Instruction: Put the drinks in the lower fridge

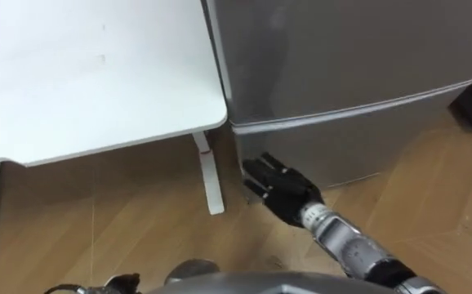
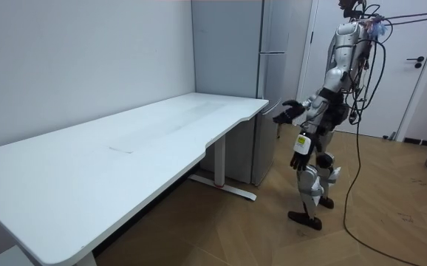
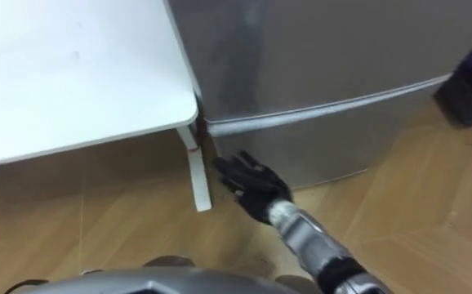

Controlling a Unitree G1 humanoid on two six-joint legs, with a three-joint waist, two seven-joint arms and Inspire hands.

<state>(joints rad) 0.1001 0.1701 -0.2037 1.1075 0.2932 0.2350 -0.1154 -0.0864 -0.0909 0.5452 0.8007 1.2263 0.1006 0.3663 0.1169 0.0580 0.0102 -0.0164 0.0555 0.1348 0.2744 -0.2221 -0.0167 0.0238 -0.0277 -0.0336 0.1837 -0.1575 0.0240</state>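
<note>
Nearest to you, the right hand (image 1: 281, 186) reaches in from the lower right on its silver forearm, at about the height of the white surface. Its fingers (image 1: 256, 169) are straight and slightly spread, holding nothing. Their tips sit right by the left edge of the lower fridge door (image 1: 350, 143), just under that door's top corner; you cannot tell whether they touch the metal. In the room view the left hand (image 2: 300, 159) hangs beside the robot's thigh, fingers loose and pointing down, also holding nothing. The robot stands upright on the floor, facing the fridge at the far end of the white surface (image 1: 97, 73). The lower fridge door is closed, and a thin bright seam separates it from the upper door (image 1: 342, 49), which is closed too. The surface's rounded corner lies just beside the fridge's left side, and its white leg (image 1: 210, 175) stands on the floor near the fingers. Farther off, the room view shows a white room door (image 2: 413, 66) behind the robot.
</note>
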